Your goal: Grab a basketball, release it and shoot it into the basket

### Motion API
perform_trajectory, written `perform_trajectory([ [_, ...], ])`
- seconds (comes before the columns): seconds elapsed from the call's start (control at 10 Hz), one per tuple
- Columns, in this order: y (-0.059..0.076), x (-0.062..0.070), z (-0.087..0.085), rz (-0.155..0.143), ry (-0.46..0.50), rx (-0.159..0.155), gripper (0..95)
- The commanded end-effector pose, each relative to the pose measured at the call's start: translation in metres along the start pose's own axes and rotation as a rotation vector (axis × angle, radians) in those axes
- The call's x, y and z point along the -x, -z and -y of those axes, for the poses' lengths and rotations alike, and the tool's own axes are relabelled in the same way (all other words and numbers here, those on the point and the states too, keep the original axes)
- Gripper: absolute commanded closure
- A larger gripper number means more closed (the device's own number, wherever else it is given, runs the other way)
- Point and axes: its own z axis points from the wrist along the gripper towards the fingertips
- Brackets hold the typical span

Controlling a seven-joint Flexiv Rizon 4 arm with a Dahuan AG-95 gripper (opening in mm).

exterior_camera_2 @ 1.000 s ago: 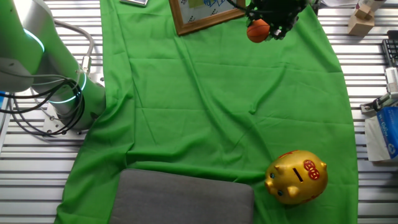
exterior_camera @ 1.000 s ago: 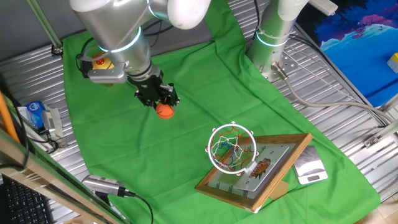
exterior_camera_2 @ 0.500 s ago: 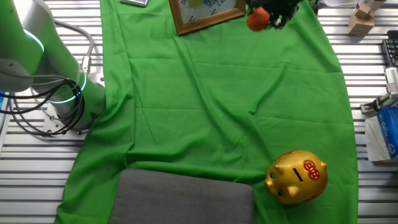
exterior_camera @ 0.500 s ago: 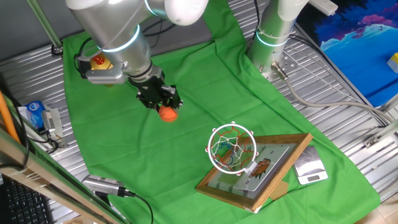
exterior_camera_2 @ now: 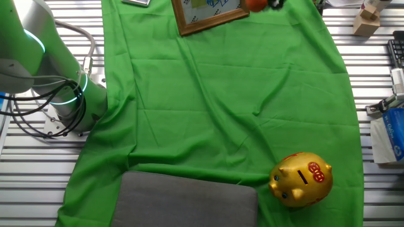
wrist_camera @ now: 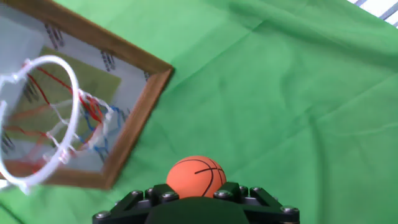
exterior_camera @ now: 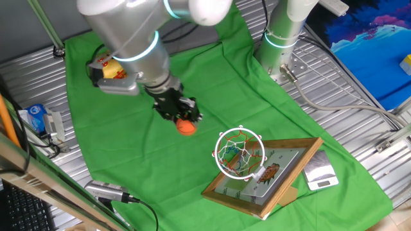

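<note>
At center frame, the gripper (exterior_camera: 184,122), clamped on the basketball (exterior_camera: 187,128), hangs up-left of the basket (exterior_camera: 239,153), not yet over it.

The arm (exterior_camera: 131,35) is built of thick, smooth silver-grey segments with white rounded caps, and a glowing cyan ring marks each joint (one also on the base column (exterior_camera: 282,32)). Its pincer (exterior_camera: 180,114) is matte black, studded with small screws.

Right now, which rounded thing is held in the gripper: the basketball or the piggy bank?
The small orange basketball, clamped in the gripper; the gold piggy bank sits apart on the cloth.
</note>
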Motion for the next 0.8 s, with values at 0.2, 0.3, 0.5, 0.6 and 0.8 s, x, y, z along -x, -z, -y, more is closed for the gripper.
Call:
perform_trajectory([
  [0.2, 0.005, 0.011, -0.036, -0.002, -0.072, 0.000, 95.0],
  [0.3, 0.005, 0.011, -0.038, -0.006, -0.073, -0.002, 95.0],
  [0.5, 0.005, 0.012, -0.039, -0.013, -0.064, 0.001, 95.0],
  [0.6, 0.005, 0.012, -0.039, -0.012, -0.058, 0.003, 95.0],
  [0.8, 0.005, 0.012, -0.039, -0.027, -0.057, -0.010, 95.0],
])
